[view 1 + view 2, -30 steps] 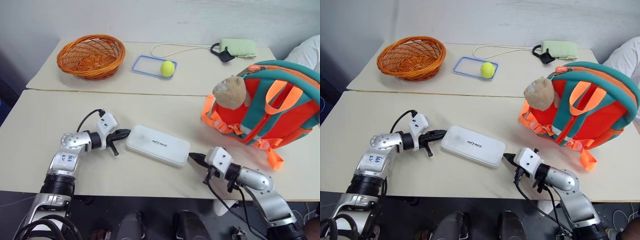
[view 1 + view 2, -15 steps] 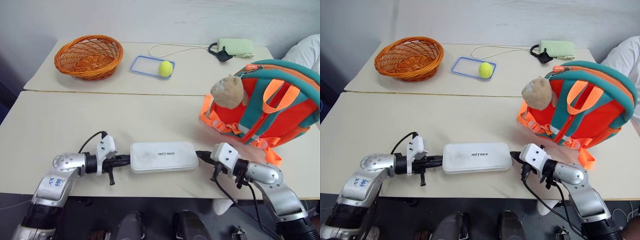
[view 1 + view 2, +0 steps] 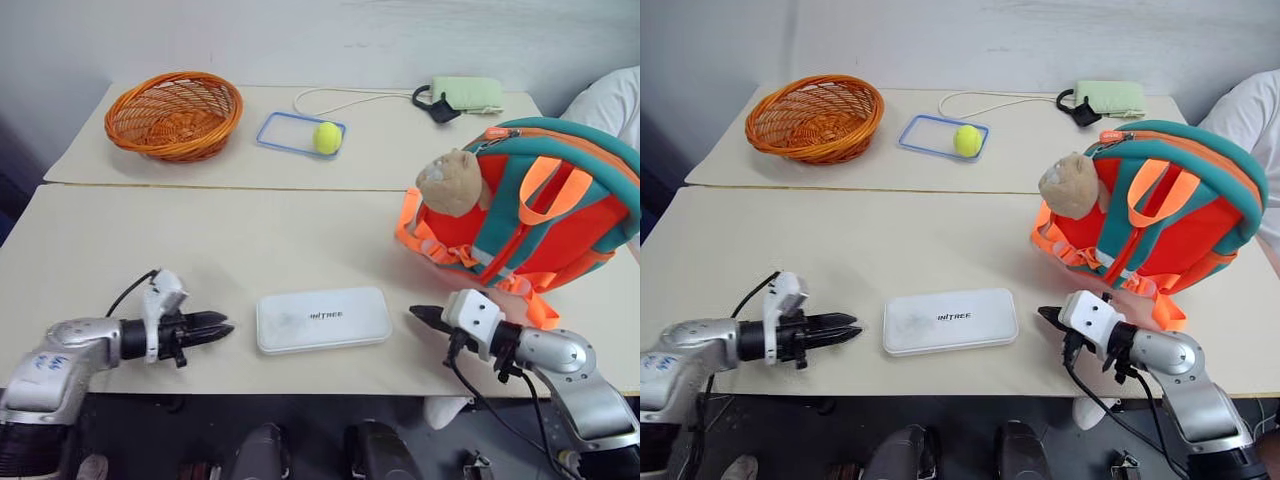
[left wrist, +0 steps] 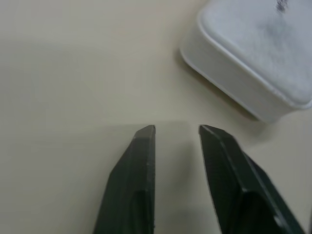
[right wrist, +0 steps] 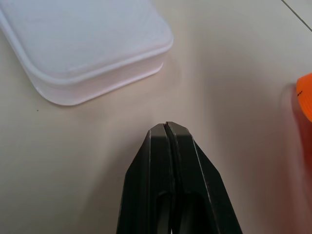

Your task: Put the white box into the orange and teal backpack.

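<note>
At the left, the left pincer (image 3: pixel 222 327) is hovering low over the desk (image 3: pixel 300 235), its two black fingers parted with a clear gap between them and nothing in that gap; it is released. It is pointing toward the near short end of the white box (image 3: pixel 322 319), close to it but not touching.

The white box is lying flat near the front edge of the desk, lid up with its dark lettering readable, between the two pincers and untouched by either.

To the right of the box, the right pincer (image 3: pixel 420 314) is pointing back at the box's other short end, its fingers pressed tight together and clenched on nothing, with a strip of bare desk between tip and box.

Farther right and a little behind, the orange and teal backpack (image 3: pixel 560 210) is standing on the desk with a tan plush toy (image 3: pixel 456 182) hanging at its front; whether its top zip is open cannot be told from here.

The step in hand looks like getting a hold on the box; the lift and the trip to the backpack are not yet begun. The box is flat and seems wider than one pincer's spread, so the next move probably calls for both pincers bearing in on its ends, or the left one taking an edge, before raising it toward the backpack's mouth.
</note>
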